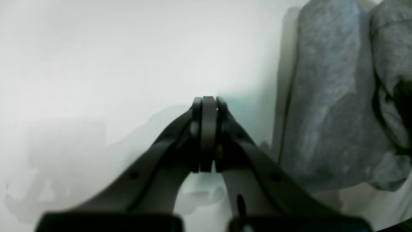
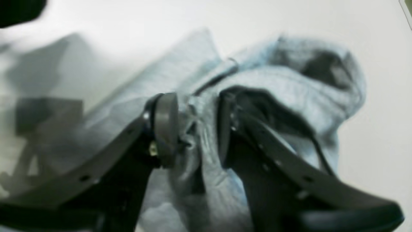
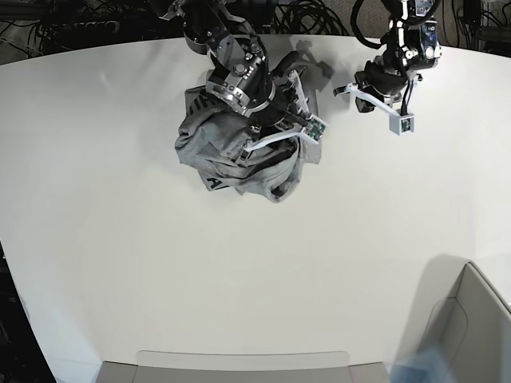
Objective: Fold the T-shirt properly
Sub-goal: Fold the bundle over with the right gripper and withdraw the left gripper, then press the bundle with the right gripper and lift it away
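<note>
Early going, by the look of it: T-shirt (image 3: 239, 148) bunched in a heap on the table (image 3: 120, 263), nothing flattened yet. Right gripper (image 2: 196, 129) spread with cloth between the jaws, apparently not clamped. Left gripper (image 1: 208, 106) pinched shut, empty, beside the cloth. Next: lift and spread. Lettering visible only from overhead; jaw detail only at the wrists.

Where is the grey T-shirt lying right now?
The T-shirt lies bunched up on the white table, toward the far edge in the base view, directly under the right gripper, with the left gripper off to its side.
</note>
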Robot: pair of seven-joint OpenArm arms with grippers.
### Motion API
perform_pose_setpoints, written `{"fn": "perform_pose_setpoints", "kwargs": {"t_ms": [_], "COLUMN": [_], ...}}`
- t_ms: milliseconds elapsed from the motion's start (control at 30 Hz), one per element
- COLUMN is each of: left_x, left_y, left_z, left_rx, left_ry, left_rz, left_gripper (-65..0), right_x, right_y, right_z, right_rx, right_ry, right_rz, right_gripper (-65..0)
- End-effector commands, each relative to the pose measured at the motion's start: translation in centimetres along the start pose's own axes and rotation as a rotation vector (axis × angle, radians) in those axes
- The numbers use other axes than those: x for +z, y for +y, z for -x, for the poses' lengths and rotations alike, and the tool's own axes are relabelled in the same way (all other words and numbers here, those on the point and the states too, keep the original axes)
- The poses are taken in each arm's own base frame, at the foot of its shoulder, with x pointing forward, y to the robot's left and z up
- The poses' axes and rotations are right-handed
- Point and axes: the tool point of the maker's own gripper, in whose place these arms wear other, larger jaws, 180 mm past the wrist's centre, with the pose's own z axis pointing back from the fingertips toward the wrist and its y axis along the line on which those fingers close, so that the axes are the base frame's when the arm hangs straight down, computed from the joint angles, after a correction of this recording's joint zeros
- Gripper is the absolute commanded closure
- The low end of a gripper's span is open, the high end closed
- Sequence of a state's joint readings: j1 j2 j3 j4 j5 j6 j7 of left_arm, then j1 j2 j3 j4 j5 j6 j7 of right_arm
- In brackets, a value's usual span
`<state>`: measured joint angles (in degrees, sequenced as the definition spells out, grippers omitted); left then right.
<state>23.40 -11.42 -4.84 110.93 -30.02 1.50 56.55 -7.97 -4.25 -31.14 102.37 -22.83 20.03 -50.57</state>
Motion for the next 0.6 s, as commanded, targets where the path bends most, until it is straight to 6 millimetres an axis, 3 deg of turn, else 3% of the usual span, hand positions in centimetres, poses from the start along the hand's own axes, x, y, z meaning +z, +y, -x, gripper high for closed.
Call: {"fn": "perform_pose_setpoints", "kwargs": {"t_ms": [0,167,300,400,433,567], "left_x": [0.2,-0.2,-0.2,-0.2,-0.2,-0.4], "left_y": [-0.3,0.0,0.1,0.1,0.1,0.2], "left_z": [-1.6,-1.5,-1.5,-1.5,-1.5,-1.3], "left_rx": [-0.01,-0.003,-0.004,-0.004,-0.004,-0.001], "left_ry": [-0.05,-0.041,-0.041,-0.041,-0.041,-0.035], "left_rz": [0.008,0.001,0.0,0.0,0.0,-0.003], "left_gripper": [0.0,0.0,0.0,0.0,0.0,0.0], "right_x": [0.4,1.1,3.2,4.7,5.1,6.0], "right_y": [0.1,2.6,2.9,0.7,-1.2,-5.1], "right_z": [-1.9,-4.0,-6.4,-6.9,-6.1,-2.4], "right_rx": [0.007,0.066,0.069,0.032,0.003,-0.072], "right_ry": [-0.062,-0.117,-0.205,-0.24,-0.225,-0.149], "right_rz": [0.003,-0.044,-0.037,0.028,0.082,0.194], "right_gripper": [-20.9,-20.9,-20.9,-20.9,-20.9,-20.9]}}
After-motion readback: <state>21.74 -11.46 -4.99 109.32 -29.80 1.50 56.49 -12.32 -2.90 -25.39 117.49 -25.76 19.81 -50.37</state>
